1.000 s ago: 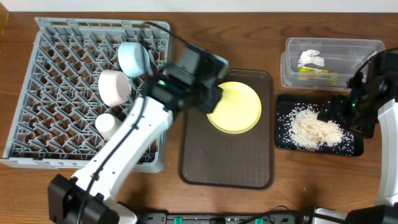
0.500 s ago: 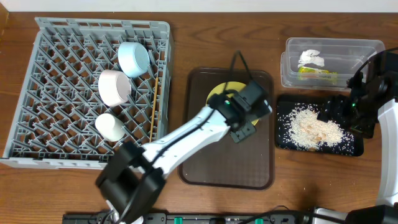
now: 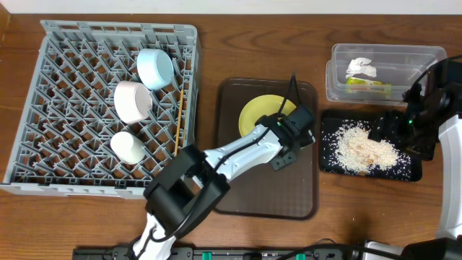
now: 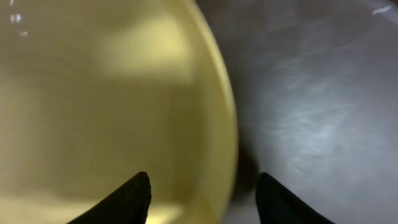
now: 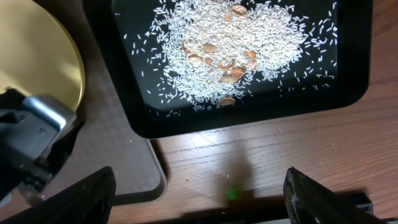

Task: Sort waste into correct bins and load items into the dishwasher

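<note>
Yellow plate [image 4: 93,93] | wrist: rim between left hand [image 4: 203,180] fingers [image 4: 124,202] | overhead: rim hidden

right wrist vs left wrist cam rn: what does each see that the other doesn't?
Right wrist only: shallow black rectangular tray of loose whitish rice scraps with brownish bits, bare wooden table, and the right gripper, open above the wood.
Left wrist only: the left gripper's open tips, either side of the rim of the round yellow plate, close up.
Both: that plate and the dark brown serving tray under it, and parts of the left gripper.
</note>
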Available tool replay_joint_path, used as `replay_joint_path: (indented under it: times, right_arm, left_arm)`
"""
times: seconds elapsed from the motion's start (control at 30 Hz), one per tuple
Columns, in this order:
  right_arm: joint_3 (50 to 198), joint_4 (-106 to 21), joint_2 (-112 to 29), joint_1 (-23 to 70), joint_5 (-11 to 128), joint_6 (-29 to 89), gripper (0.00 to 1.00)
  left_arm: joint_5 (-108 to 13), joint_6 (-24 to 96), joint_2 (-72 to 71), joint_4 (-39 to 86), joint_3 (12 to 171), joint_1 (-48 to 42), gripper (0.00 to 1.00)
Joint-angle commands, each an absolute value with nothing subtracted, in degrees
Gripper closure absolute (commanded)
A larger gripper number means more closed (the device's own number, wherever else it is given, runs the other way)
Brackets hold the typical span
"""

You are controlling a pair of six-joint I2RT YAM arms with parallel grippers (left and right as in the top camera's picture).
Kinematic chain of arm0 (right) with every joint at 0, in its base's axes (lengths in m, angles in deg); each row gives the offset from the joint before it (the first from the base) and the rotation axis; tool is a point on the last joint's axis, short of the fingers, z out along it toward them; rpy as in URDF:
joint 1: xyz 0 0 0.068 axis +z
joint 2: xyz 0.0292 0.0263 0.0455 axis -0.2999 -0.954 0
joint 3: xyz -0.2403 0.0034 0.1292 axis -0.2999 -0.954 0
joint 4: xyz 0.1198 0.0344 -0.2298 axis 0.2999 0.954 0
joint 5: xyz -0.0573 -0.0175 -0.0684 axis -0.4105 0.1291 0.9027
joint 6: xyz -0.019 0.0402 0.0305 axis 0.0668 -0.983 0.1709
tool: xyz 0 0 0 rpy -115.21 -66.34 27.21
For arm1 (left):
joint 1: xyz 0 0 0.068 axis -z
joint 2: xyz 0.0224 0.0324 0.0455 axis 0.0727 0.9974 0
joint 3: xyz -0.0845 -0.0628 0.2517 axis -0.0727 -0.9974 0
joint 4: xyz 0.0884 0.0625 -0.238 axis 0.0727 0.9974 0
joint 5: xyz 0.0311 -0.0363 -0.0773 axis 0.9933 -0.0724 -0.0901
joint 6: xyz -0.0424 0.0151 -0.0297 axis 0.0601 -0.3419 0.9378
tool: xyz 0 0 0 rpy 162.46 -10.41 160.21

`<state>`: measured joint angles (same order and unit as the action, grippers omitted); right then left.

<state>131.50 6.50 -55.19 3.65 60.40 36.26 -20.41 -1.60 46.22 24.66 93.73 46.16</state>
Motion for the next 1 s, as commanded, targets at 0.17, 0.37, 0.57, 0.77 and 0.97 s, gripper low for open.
replay_joint_path:
  times: [0.17, 0.37, 0.57, 0.77, 0.97]
  right_arm:
    - [132.4, 6.6, -55.3, 3.3, 60.1, 35.7, 0.16]
    - [132.4, 6.6, -55.3, 3.3, 60.1, 35.7, 0.16]
    - [132.4, 6.6, -55.3, 3.3, 60.1, 35.7, 0.16]
    - [132.4, 6.6, -55.3, 3.3, 60.1, 35.7, 0.16]
    - [132.4, 6.6, -55.3, 3.3, 60.1, 35.7, 0.16]
  left_arm:
    - [-15.3, -2.0, 49.4, 23.5, 93.2, 46.2, 0.68]
    - [-13.8, -2.0, 51.4, 23.2, 93.2, 46.2, 0.77]
    - [-5.1, -2.0, 51.5, 22.6, 93.2, 46.2, 0.88]
    - [3.9, -2.0, 51.5, 22.5, 93.2, 46.2, 0.92]
    - [11.6, -2.0, 50.9, 22.5, 93.3, 47.2, 0.92]
